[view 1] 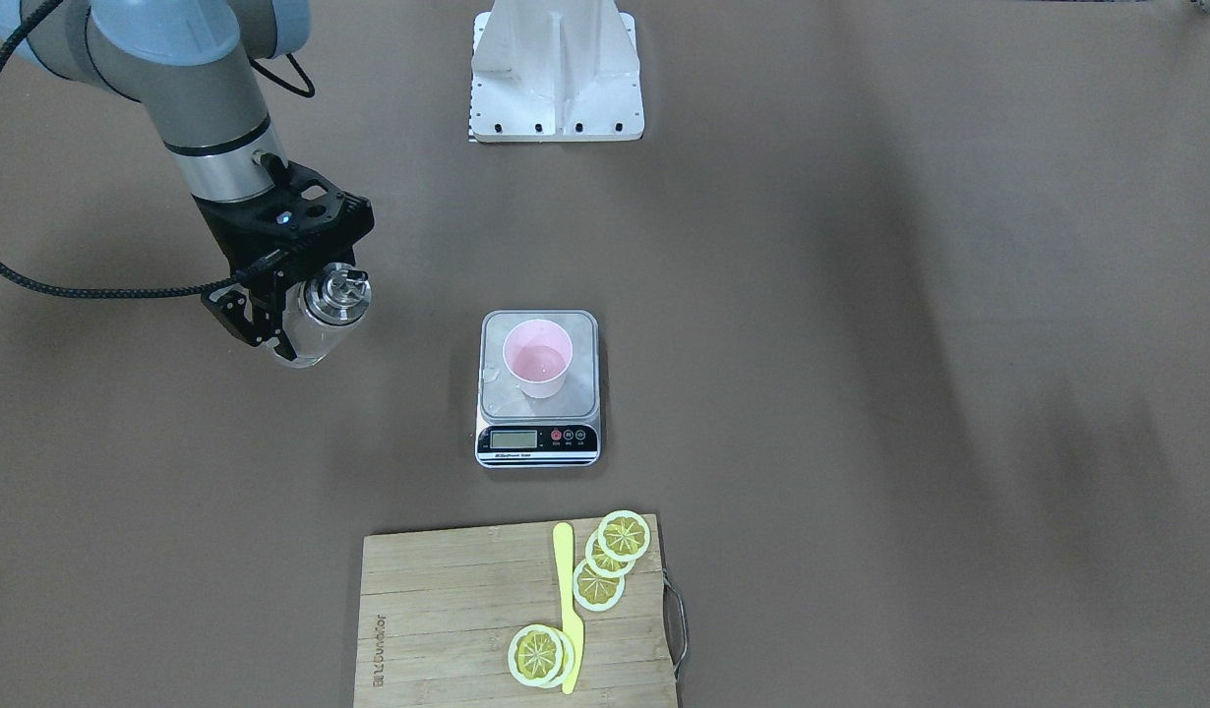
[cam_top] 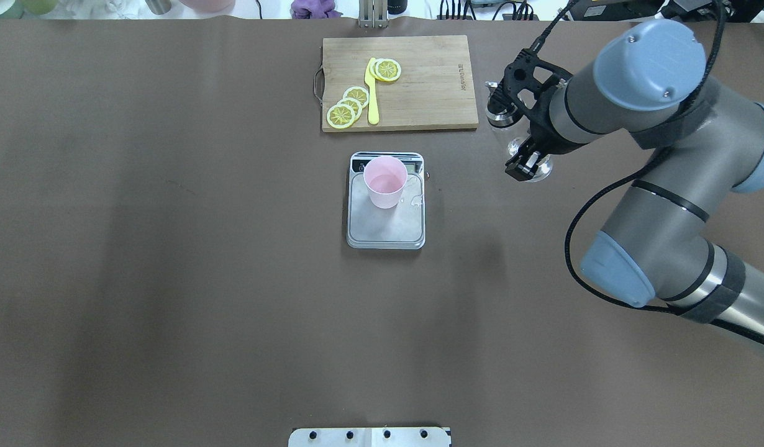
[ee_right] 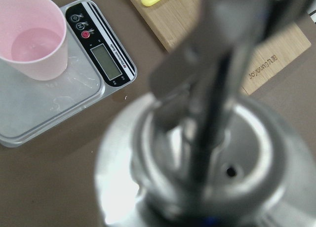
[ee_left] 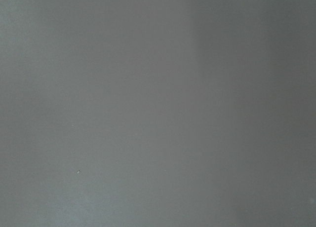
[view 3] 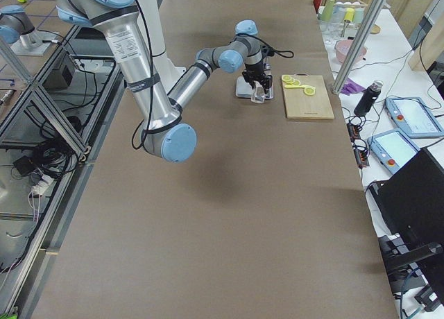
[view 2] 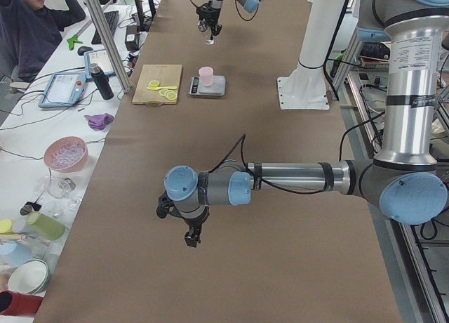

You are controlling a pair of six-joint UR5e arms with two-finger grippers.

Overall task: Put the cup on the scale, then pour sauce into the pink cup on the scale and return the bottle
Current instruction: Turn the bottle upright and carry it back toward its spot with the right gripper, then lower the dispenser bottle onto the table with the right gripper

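The pale pink cup (view 1: 537,358) stands upright on the silver scale (view 1: 585,395) at mid-table, with clear liquid in its bottom. Wet patches lie on the scale's platform (cam_top: 388,228) beside the cup (cam_top: 385,181). My right gripper (view 1: 290,334) is shut on the clear glass bottle (view 1: 334,295), holding it high over the table, well off to the scale's side, cap leaning slightly. The metal spout cap (ee_right: 207,153) fills the right wrist view, blurred, with the cup (ee_right: 32,37) behind it. My left gripper (view 2: 188,233) hangs far from the scale; I cannot tell if it is open or shut.
A wooden cutting board (view 1: 448,610) with lemon slices (view 1: 623,536) and a yellow knife (view 1: 566,600) lies beyond the scale. The robot's white base plate (view 1: 556,88) is on the near side. A person sits at a cluttered side table (view 2: 42,28).
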